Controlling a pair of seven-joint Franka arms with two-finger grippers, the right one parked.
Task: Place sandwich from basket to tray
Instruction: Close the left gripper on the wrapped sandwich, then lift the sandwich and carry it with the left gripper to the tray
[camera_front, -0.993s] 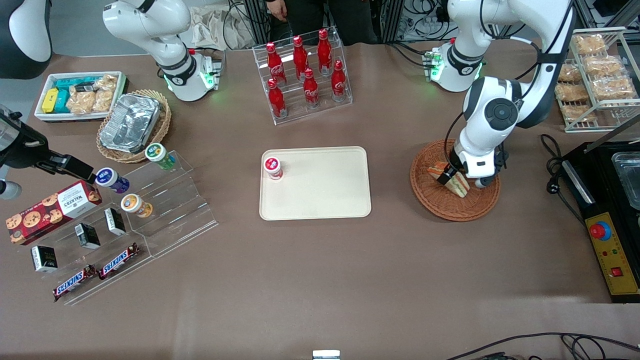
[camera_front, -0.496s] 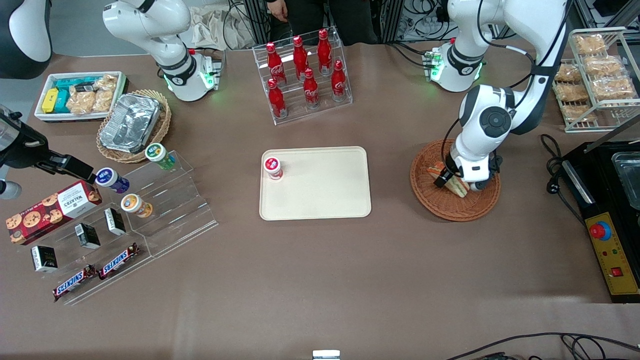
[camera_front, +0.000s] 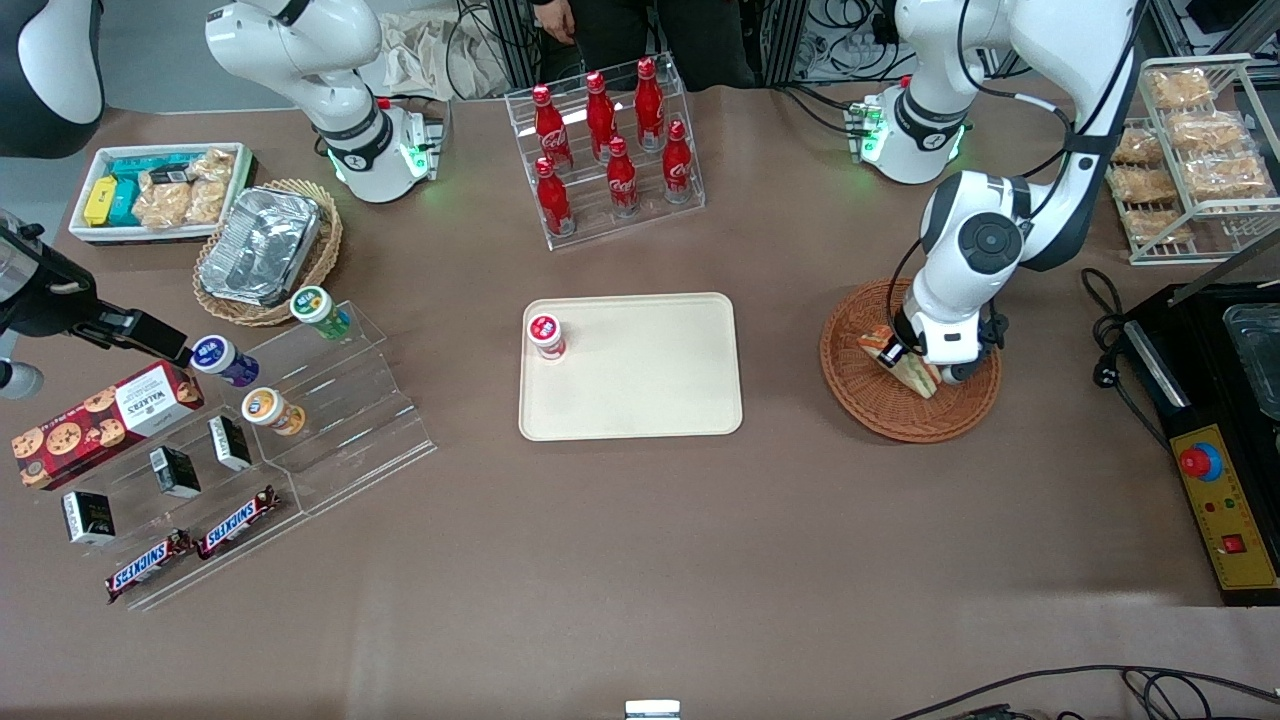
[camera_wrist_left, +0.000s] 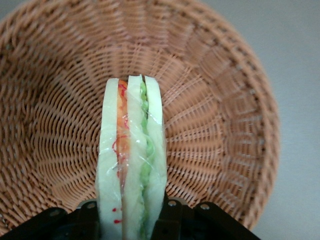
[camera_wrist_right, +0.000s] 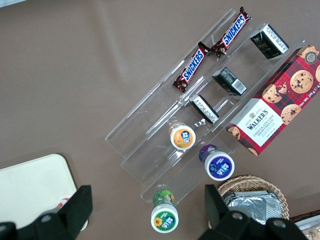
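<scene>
A: Overall, what surface is shown?

B: A brown table (camera_front: 640, 560), seen from the front, with cables and dark equipment along the edge farthest from the camera. A black control box (camera_front: 1225, 500) with a red button sits at the working arm's end.

A: Which containers appear, and what do they hold?

B: Near mid-table lies the tray (camera_front: 650, 400), bearing one small red-capped jar (camera_front: 545, 335) by a corner. Farther from the camera stands a clear rack of red bottles (camera_front: 610, 150). Toward the parked arm's end are a white bin (camera_front: 88, 232) of snacks, a tan basket holding a foil pan (camera_front: 260, 245), and clear acrylic steps (camera_front: 330, 440) with jars, small boxes and two Snickers bars (camera_front: 190, 550); a cookie box (camera_front: 100, 420) lies beside them. A wire shelf (camera_front: 1195, 150) of bagged snacks stands at the working arm's end.

A: Where is the sandwich?

B: The sandwich (camera_wrist_left: 131, 160) is in the basket (camera_front: 880, 410), beside the tray toward the working arm's end.

A: And the gripper?

B: The gripper (camera_front: 905, 352) is low over the basket, its fingers (camera_wrist_left: 172, 220) closed against the sandwich's bread faces, cut face outward.
</scene>
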